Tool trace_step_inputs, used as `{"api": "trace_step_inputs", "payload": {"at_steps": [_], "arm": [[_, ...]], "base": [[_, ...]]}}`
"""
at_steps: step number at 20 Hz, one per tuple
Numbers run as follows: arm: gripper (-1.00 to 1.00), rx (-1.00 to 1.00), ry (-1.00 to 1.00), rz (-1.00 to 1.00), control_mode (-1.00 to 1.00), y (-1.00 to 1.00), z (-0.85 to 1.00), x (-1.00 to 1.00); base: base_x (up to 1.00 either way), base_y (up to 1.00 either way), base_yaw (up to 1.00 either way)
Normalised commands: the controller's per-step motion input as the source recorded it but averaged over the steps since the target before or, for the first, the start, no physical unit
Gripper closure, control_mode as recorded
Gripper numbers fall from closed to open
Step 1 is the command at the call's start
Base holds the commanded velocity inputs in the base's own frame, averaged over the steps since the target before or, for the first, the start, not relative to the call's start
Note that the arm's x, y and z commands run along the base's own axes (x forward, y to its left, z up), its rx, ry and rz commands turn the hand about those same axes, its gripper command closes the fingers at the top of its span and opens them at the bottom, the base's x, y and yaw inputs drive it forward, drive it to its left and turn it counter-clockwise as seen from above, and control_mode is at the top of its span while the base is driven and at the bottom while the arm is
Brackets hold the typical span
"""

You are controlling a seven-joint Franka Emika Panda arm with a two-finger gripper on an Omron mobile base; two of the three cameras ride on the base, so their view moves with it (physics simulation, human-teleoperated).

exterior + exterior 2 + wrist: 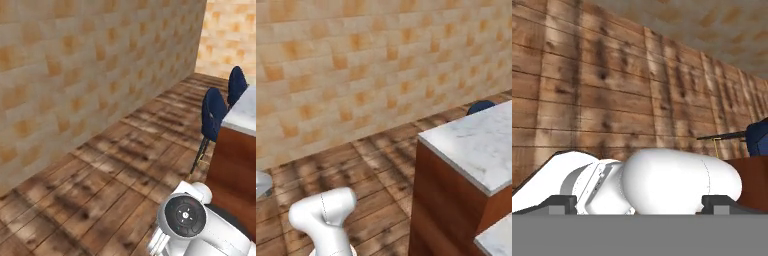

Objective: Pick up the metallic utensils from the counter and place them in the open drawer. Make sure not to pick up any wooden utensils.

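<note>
Where the counter [476, 145] stands at the right of the right base view, its white-grey veined marble slab lies over a plain reddish-brown wood front, and the part of the top that shows is bare marble. A second marble corner [498, 240] sits lower, at the bottom right edge of that view, just beside the wood front. From the left base view the same counter [245, 112] shows as a pale top over its brown panel at the right edge.

Two dark blue chairs [214, 117] stand against the counter's far side on thin dark legs, one behind the other; the top of one [481, 106] peeks above the marble in the right base view.

The pincer [640, 202] has its two dark finger tips standing far apart at the bottom corners of the hand view, wide open, holding nothing and touching nothing.

All around lies the wood plank floor [100, 185], dark-streaked, running to a tan and orange tiled wall [356, 65].
</note>
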Motion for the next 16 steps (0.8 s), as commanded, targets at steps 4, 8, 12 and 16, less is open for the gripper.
{"api": "trace_step_inputs", "payload": {"at_steps": [4,8,12,16], "arm": [[-1.0,0.0,0.0,0.0,1.0,0.0,0.0,0.0],[-1.0,0.0,0.0,0.0,1.0,0.0,0.0,0.0],[-1.0,0.0,0.0,0.0,1.0,0.0,0.0,0.0],[-1.0,0.0,0.0,0.0,1.0,0.0,0.0,0.0]], "base": [[1.0,0.78,-0.57],[1.0,0.88,-0.59],[1.0,0.91,-0.58],[1.0,0.74,-0.56]]}}
